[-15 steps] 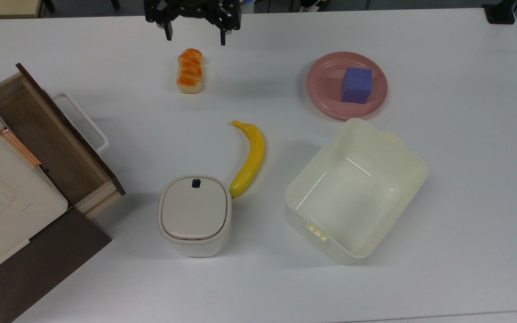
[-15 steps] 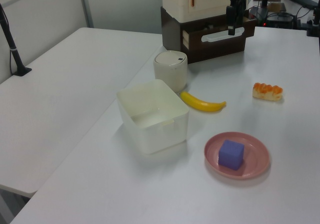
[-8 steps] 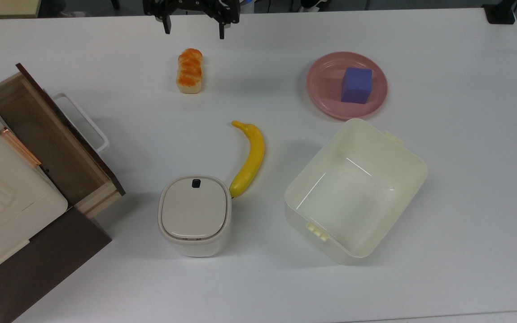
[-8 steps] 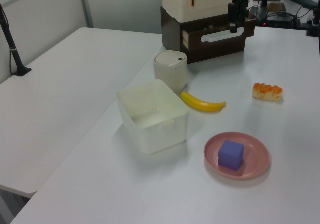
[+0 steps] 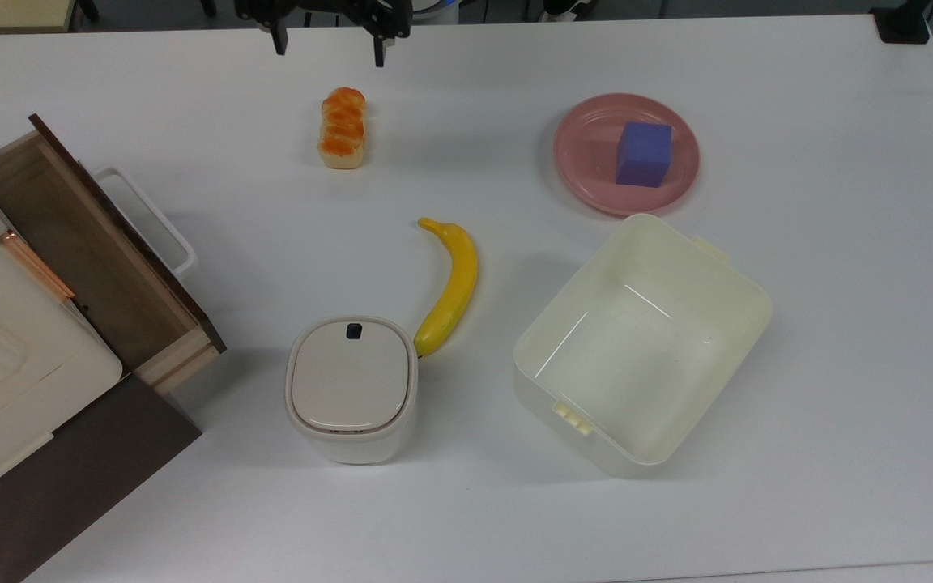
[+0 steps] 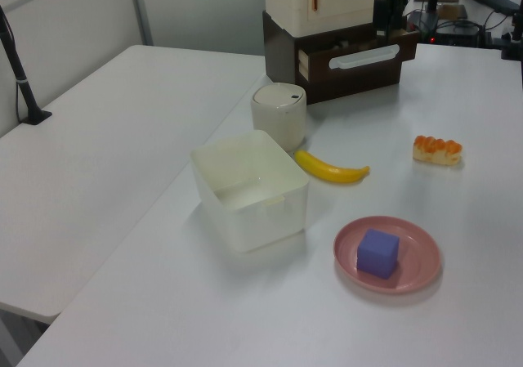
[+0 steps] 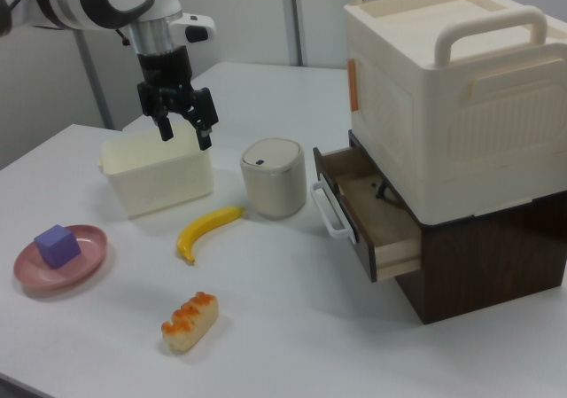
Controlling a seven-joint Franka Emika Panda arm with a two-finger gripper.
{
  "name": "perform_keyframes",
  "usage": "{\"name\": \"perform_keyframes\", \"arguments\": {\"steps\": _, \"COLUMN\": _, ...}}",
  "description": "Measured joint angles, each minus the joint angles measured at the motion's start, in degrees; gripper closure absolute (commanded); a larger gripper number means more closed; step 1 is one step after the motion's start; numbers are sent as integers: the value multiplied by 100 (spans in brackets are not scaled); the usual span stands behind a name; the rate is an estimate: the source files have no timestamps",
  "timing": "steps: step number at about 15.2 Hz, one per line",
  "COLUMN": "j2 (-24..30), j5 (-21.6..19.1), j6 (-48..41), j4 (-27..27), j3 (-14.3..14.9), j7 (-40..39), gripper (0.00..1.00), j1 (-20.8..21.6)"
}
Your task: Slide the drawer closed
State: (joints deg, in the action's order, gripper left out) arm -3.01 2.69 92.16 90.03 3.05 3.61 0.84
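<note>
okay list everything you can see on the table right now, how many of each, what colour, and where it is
drawer: 1, wood with dark brown front and white loop handle, pulled open at the top view's left
cabinet: 1, dark brown, holds the drawer
appliance: 1, cream-white, on top of the cabinet
lidded bin: 1, off-white, lower centre in the top view
banana: 1, yellow, its tip beside the bin
bread roll: 1, orange and cream, upper centre
plate: 1, pink, upper right
cube: 1, purple, on the plate
tub: 1, cream, empty, below the plate
table: 1, white
gripper: 1, black, open, above the table's far edge
</note>
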Motion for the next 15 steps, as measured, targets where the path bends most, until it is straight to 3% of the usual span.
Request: {"name": "perform_keyframes", "arguments": {"steps": 15, "j2": -48, "j5": -1, "j6": 1, "j4": 4, "j3": -43, "j7": -125, "gripper": 0, "j1": -101}}
